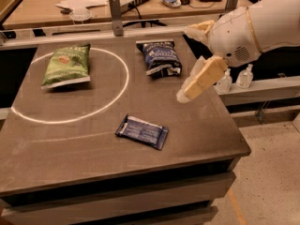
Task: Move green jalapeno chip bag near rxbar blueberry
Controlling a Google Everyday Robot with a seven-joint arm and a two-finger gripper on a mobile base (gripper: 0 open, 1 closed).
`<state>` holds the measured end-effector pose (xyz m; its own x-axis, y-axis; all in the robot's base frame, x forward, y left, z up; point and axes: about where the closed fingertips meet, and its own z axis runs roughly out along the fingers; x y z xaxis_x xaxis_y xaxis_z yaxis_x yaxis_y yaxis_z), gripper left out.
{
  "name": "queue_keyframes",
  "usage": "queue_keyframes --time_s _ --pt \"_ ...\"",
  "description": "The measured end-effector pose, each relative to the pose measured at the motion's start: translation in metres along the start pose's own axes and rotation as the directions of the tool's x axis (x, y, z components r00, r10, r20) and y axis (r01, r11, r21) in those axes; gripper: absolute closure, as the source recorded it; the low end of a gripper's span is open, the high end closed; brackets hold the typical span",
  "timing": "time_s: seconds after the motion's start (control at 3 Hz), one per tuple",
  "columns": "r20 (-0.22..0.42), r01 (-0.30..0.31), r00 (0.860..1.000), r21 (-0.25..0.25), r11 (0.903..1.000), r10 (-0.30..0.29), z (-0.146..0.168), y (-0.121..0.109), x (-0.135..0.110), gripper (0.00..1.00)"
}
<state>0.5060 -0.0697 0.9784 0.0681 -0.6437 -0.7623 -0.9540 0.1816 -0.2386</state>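
My gripper (185, 94) hovers right of center; it is wide open. The green jalapeno chip bag (65, 65) lies upper left, the rxbar blueberry (142, 131) lower center.

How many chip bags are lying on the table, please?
2. The green bag lies at the left, inside the white circle; the blue bag lies at the back, middle. The gripper hangs over the table's right side. None seems hidden.
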Motion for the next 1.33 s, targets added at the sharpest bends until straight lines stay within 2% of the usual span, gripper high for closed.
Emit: queue_keyframes --time_s 0.33,0.67,1.0,1.33 --pt "0.048 -0.087 0.995 0.069 0.9938 0.084 0.045 -0.022 -0.005 0.0" --pt "0.085 -0.146 0.987 0.126 0.9812 0.136 0.077 -0.042 -0.01 0.0" --pt "0.153 -0.251 0.961 0.151 0.9561 0.229 0.143 -0.055 -0.02 0.0" --pt "0.168 -0.305 0.945 0.156 0.9395 0.279 0.187 -0.06 -0.027 0.0"
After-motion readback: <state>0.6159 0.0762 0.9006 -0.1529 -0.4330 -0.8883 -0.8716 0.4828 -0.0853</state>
